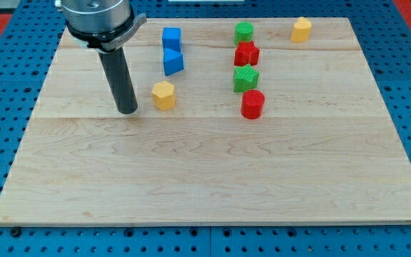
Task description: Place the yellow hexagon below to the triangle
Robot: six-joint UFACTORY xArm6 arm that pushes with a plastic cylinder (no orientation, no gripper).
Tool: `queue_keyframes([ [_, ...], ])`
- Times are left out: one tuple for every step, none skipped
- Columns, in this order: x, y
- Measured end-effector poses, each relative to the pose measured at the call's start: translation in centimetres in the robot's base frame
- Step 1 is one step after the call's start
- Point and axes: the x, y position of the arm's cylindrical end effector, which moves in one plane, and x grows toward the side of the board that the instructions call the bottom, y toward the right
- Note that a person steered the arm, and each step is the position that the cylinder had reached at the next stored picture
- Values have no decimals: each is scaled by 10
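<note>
On the wooden surface (212, 178), towards the view's upper left, my tip (128, 111) touches down just to the left of the yellow hexagon (163, 95), with a narrow gap between them. This arm carries no gripper, only the straight dark rod (120, 78), so nothing is held or clamped.

Directly above the yellow hexagon, towards the view's top, sit two blue blocks, one behind the other: the nearer blue block (173, 62) is just above the hexagon, its shape angular though hard to make out exactly, and the farther blue cube (171, 38) sits just behind it. I cannot tell from this view which one is the triangle.

Further to the view's right stands a column of four blocks. From top to bottom: a green cylinder (244, 31), a red star-like block (246, 53), a green star-like block (245, 78) and a red cylinder (252, 104). They sit close together, each nearly touching the next. A second yellow block (301, 30) lies alone near the upper right corner, well apart from the others.
</note>
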Motion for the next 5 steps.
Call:
queue_keyframes([
  [8,4],
  [7,23],
  [3,43],
  [-29,44],
  [1,6],
])
